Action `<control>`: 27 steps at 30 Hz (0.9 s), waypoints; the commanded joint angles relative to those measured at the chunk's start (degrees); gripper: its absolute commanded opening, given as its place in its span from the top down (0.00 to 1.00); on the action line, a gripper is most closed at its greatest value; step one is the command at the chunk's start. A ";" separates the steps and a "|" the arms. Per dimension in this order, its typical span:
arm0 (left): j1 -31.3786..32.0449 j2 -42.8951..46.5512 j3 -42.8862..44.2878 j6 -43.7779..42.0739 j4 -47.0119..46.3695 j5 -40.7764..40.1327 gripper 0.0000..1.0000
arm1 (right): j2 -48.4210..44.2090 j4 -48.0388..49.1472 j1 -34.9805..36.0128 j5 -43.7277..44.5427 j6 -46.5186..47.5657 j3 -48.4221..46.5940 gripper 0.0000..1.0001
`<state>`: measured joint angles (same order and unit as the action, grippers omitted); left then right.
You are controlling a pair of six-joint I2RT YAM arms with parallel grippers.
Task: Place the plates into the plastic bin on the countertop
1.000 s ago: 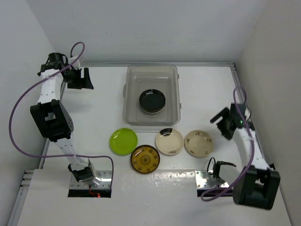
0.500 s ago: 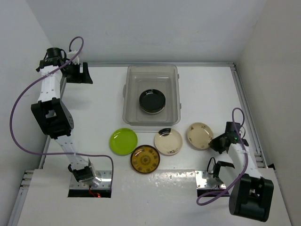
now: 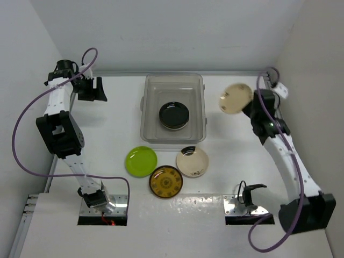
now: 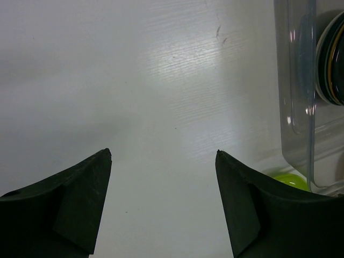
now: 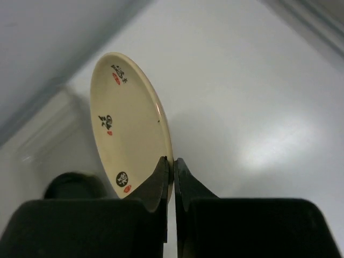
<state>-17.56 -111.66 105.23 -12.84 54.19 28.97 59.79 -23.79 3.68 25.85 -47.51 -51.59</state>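
- lime plate (image 3: 141, 161), amber plate (image 3: 166, 181) and second cream plate (image 3: 192, 162) lie on the surface (image 3: 242, 156), just in front of the plastic bin (image 3: 148, 107)
- my right hand (image 5: 171, 164) is clamped on the cream plate (image 5: 129, 123) rim, plate on edge, airborne right of the bin
- my left hand (image 4: 162, 156): fingers apart, empty, left of the bin
- bin holds the black plate (image 3: 173, 114)

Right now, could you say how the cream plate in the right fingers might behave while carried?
The cream plate looks rigid and glossy; pinched only at its rim by the right fingers, it may pivot or slip. Probably ceramic, it could chip if dropped into the plastic bin. Held on edge, it might roll.
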 commanded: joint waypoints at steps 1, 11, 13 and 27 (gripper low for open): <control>0.34 1.62 -1.60 0.27 -0.58 -0.41 0.20 | 7.86 11.46 11.48 -4.82 8.90 -8.93 1.00; 0.86 6.10 -14.61 -1.48 -0.58 0.12 0.22 | 35.21 15.53 19.26 -24.85 4.09 -19.33 1.00; 1.56 6.71 -17.58 -2.28 -0.58 0.65 0.22 | 39.78 15.00 19.26 -29.16 4.00 -21.70 1.00; 15.71 10.58 -37.10 -18.61 -1.09 1.97 0.19 | 41.74 1.55 19.17 -33.23 15.08 -27.62 0.15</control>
<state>-3.49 -103.74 70.94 -24.25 53.82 31.27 108.36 -20.29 23.16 -8.03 -35.75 -80.79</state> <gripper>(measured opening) 0.808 0.851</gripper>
